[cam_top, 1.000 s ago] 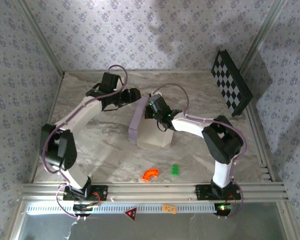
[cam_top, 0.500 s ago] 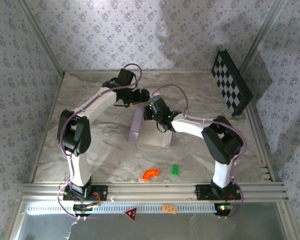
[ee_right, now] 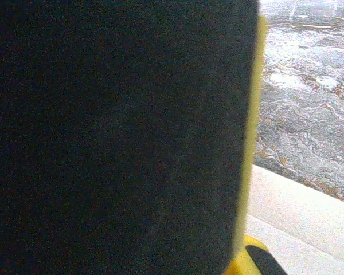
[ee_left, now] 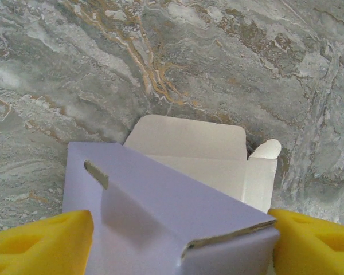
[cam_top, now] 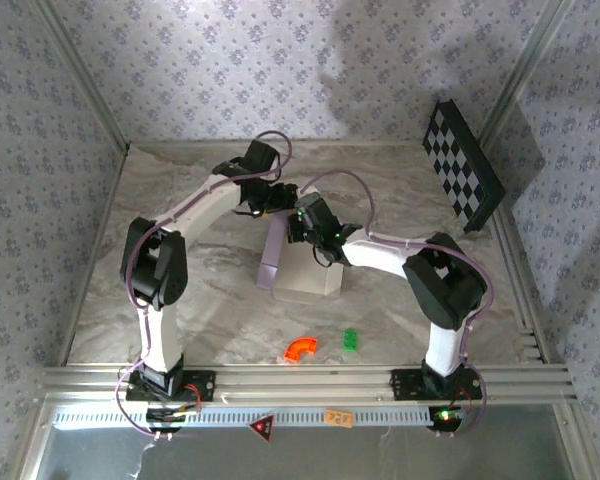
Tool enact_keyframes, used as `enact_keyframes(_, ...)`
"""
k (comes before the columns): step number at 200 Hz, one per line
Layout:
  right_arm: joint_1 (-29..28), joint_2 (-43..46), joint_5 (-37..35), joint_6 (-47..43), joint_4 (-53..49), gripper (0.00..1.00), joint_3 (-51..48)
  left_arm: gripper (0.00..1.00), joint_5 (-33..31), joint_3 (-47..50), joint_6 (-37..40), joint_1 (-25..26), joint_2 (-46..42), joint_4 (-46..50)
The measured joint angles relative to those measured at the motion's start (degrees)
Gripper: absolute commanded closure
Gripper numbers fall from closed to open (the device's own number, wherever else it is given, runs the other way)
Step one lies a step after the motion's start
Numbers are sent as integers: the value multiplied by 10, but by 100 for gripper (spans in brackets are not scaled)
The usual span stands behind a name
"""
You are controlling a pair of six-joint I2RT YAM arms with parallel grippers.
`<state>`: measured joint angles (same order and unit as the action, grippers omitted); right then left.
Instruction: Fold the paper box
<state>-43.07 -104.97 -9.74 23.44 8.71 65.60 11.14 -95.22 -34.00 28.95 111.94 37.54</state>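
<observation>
1. Closing up the pale lilac and off-white thin cardboard paper box [cam_top: 302, 272] looks like the step in hand. It sits mid-table on the grey marbled table top [cam_top: 200, 300], half erected, with a lilac wall along its left side.
2. Left gripper [ee_left: 178, 243] is at the box's far end with its jaws spread wide astride the box. The yellow foam pads [ee_left: 40, 243] sit right at both side walls; cannot tell if they are pressing.
3. Right gripper [cam_top: 303, 222] is clenched over the box's far edge, just beside the left one. Cannot tell if a flap is pinched in it.
4. Squeeze the walls only enough to keep them square; thin card probably buckles.
5. The rounded off-white flap [ee_left: 186, 137] and small side tab [ee_left: 266, 150] lie open beyond the lilac panel. My guess: tuck the tab first, then the flap.
6. The grippers are very near each other, so avoid a clash.
</observation>
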Motion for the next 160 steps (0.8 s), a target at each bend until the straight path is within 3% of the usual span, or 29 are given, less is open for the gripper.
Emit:
enact_keyframes(16,-2,3,-1,-5,-6,85,0,32,0,1,3,1,0,0)
enact_keyframes(46,-3,20,-2,-13,-25,63,-7,37,0,1,11,1,0,-2)
enact_keyframes(70,-3,43,-2,-23,-47,53,-10,39,3,3,23,-1,-2,-3)
enact_keyframes(122,10,119,23,-45,-68,50,-39,41,19,20,47,-3,-15,-7)
enact_keyframes(160,84,147,101,-79,-37,50,-88,42,43,20,77,-18,-15,-2)
